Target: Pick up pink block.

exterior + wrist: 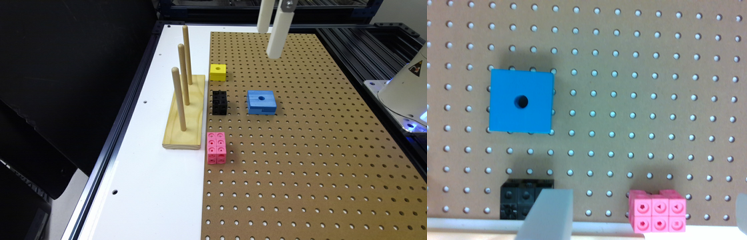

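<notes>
The pink block (216, 147) lies on the brown pegboard (300, 150) near the board's edge on the exterior view's left, just past the near end of a wooden peg stand. In the wrist view the pink block (658, 212) shows its dimpled cubes from above. My gripper (269, 43) hangs high over the middle of the board, near the block. The wrist view shows the gripper (645, 195) open, its two grey fingers far apart and nothing between them.
A black cube of linked cubes (220, 102) sits beyond the pink block, with a yellow block (218, 72) further back. A blue block with a hole (262, 101) lies towards the exterior view's right. The wooden stand (185, 113) carries three upright pegs.
</notes>
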### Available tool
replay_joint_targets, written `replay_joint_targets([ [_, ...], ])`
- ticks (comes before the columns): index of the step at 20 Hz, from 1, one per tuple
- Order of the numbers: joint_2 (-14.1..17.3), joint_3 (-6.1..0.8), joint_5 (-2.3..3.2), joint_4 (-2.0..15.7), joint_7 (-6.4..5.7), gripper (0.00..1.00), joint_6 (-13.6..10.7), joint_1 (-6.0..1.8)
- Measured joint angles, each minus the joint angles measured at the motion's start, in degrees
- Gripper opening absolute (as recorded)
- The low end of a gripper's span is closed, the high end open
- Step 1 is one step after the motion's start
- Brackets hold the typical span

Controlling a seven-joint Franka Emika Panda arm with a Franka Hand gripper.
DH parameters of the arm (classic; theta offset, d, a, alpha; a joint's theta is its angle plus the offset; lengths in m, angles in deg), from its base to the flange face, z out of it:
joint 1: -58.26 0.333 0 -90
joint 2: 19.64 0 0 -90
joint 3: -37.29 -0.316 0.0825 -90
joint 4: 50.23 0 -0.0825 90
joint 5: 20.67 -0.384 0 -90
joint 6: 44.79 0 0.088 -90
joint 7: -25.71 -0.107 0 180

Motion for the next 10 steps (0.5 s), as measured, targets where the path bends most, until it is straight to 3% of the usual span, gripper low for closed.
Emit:
replay_joint_targets([
  [3,1.95,-0.01,0.04,1.84,-0.03,1.0,0.0,-0.02],
  [7,3.1,-0.09,0.04,3.0,-0.11,1.0,0.0,0.01],
  [10,3.59,-0.93,0.04,3.69,-1.06,1.0,0.0,0.06],
])
